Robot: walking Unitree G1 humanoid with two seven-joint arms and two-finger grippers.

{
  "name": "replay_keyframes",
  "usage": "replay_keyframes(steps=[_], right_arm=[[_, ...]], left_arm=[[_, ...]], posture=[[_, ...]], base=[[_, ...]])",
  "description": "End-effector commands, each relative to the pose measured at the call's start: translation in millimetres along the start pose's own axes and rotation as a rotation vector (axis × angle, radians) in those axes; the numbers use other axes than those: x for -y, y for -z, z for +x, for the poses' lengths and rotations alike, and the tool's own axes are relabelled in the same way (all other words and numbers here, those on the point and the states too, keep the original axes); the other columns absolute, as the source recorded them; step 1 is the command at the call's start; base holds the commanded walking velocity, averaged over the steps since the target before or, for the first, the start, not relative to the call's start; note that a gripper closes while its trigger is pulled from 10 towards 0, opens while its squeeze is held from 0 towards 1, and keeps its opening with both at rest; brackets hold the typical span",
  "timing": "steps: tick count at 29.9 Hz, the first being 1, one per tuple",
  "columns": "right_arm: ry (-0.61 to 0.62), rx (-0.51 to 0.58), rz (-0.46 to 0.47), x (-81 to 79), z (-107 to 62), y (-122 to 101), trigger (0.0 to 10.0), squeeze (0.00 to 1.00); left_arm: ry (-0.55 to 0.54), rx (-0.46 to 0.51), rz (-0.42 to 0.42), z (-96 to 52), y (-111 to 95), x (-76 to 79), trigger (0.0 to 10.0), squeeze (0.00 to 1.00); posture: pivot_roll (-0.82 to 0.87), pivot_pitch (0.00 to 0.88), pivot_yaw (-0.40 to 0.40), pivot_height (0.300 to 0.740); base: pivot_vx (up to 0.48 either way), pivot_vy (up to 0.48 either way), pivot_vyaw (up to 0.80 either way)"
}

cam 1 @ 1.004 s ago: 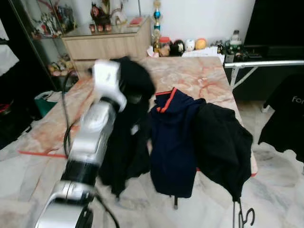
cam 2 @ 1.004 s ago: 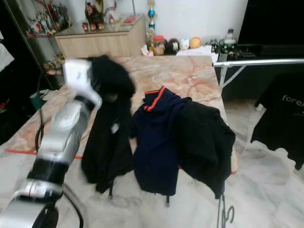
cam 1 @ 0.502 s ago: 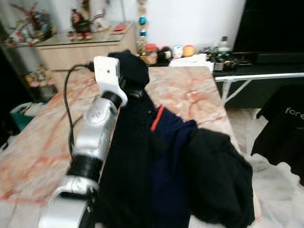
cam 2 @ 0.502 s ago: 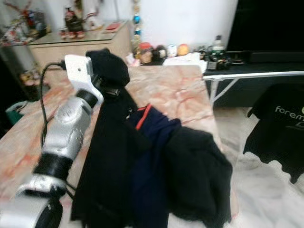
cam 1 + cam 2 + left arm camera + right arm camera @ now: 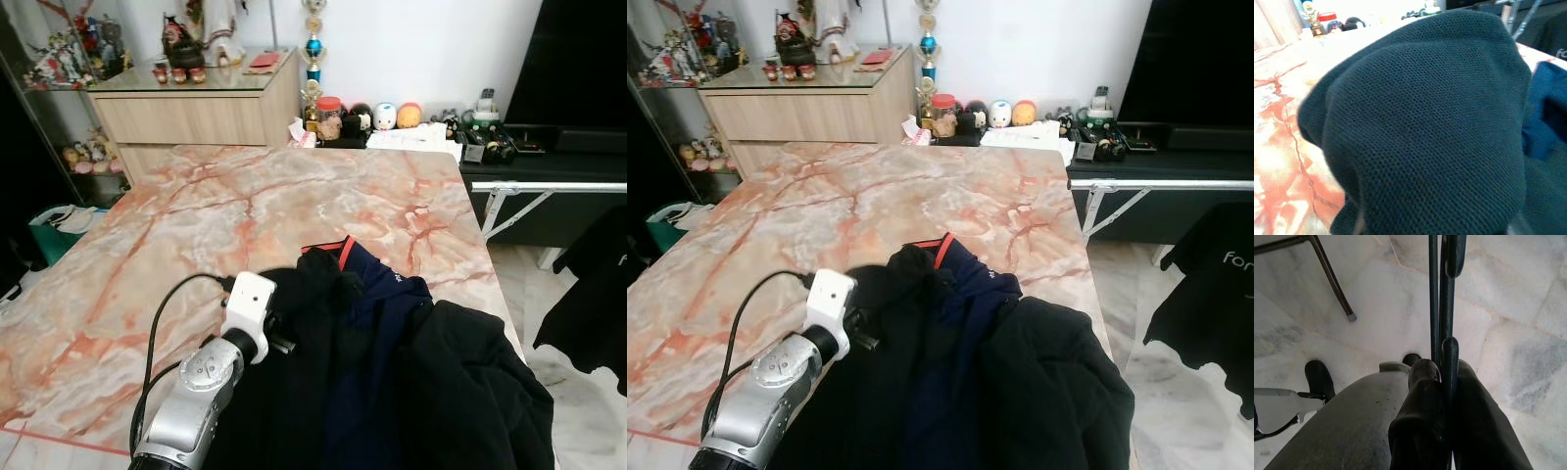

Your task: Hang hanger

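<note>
A black knit garment [image 5: 304, 392] lies at the end of my left arm [image 5: 245, 318] at the marble table's [image 5: 196, 225] near edge, and its fabric [image 5: 1425, 122] fills the left wrist camera's view. Touching it on the right lie a navy garment with a red collar [image 5: 377, 304] and another black garment [image 5: 470, 392]. Low over the floor, my right gripper [image 5: 1446, 369] is shut on a thin black hanger [image 5: 1447, 293], whose wire runs between the fingers [image 5: 1422, 382].
A silver clothes-rack bar [image 5: 558, 186] stands right of the table, with a black T-shirt [image 5: 588, 304] hanging below it. A rack leg [image 5: 1330, 274] rests on the marble floor near my right gripper. Jars and figurines [image 5: 382, 113] line the table's far edge beside a wooden cabinet [image 5: 196, 108].
My left arm has come down from a raised pose to the table's near edge, bringing the black garment with it. The head camera has also shifted.
</note>
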State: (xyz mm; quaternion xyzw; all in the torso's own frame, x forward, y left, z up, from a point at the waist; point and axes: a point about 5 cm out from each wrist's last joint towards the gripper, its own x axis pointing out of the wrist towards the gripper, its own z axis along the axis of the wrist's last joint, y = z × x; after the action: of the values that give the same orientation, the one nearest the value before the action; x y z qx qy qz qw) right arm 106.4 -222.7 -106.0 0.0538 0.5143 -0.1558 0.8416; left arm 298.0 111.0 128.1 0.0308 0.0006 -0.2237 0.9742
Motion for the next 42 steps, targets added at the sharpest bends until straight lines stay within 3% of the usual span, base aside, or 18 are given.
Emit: replay_keyframes(steps=[1,10,14,19,27,31,36,38,39,40,41,42], right_arm=[[-0.007,0.001,-0.006,-1.6,0.0,-0.1,10.0,0.00],[-0.011,-0.004,-0.027,-0.4,-0.3,1.7,10.0,0.00],[-0.012,-0.007,-0.034,0.1,-0.6,2.7,10.0,0.00],[-0.010,-0.008,-0.030,0.7,-0.9,4.1,10.0,0.00],[-0.008,-0.009,-0.032,1.3,-0.7,3.5,10.0,0.00],[-0.011,-0.006,-0.033,1.1,-0.4,1.8,10.0,0.00],[-0.011,-0.006,-0.035,0.9,-0.2,0.8,10.0,0.00],[-0.013,-0.004,-0.035,0.4,0.0,-0.1,10.0,0.00],[-0.013,-0.003,-0.034,0.2,0.1,-0.3,10.0,0.00],[-0.014,-0.003,-0.033,0.0,0.1,-0.5,10.0,0.00],[-0.014,-0.002,-0.032,-0.1,0.2,-0.7,10.0,0.00],[-0.014,-0.001,-0.032,-0.1,0.2,-0.9,10.0,0.00]], left_arm=[[0.002,-0.013,0.030,-3.4,-1.5,-1.0,10.0,1.00],[0.078,-0.034,0.046,-21.5,-3.3,6.5,10.0,1.00],[0.167,-0.061,0.084,-26.6,2.6,18.1,10.0,1.00],[0.117,-0.052,0.055,-30.9,-3.0,6.7,10.0,1.00],[0.061,0.002,0.025,-51.8,-17.6,-19.7,10.0,1.00],[0.172,0.025,-0.011,-62.0,-30.9,-19.1,10.0,1.00],[0.280,-0.030,0.012,-70.0,-32.6,-17.9,10.0,1.00],[0.308,-0.027,-0.035,-74.1,-35.7,-20.6,10.0,1.00],[0.234,0.007,-0.084,-71.1,-37.0,-28.7,10.0,0.91],[0.179,0.031,-0.119,-68.9,-37.6,-34.5,10.0,0.91],[0.108,0.056,-0.128,-65.8,-37.9,-40.8,10.0,0.36],[0.044,0.077,-0.134,-62.6,-37.6,-45.2,10.0,0.00]], posture=[[0.11,0.000,0.063,0.740],[0.12,0.000,0.065,0.740],[0.11,0.000,0.069,0.740],[0.11,0.000,0.070,0.740],[0.13,0.000,0.063,0.740],[0.14,0.000,0.056,0.740],[0.14,0.000,0.053,0.740],[0.14,0.000,0.054,0.740],[0.14,0.000,0.055,0.740],[0.14,0.000,0.055,0.740],[0.14,0.000,0.056,0.740],[0.14,0.000,0.056,0.740]], base=[[0.000,0.000,0.00],[0.000,0.000,0.00],[0.000,0.000,0.00],[0.000,0.000,0.00],[0.000,0.000,0.00],[0.000,0.000,0.00],[0.000,0.000,0.00],[0.000,0.000,0.00],[0.000,0.000,0.00],[0.000,0.000,0.00],[0.000,0.000,0.00],[0.000,0.000,0.00]])
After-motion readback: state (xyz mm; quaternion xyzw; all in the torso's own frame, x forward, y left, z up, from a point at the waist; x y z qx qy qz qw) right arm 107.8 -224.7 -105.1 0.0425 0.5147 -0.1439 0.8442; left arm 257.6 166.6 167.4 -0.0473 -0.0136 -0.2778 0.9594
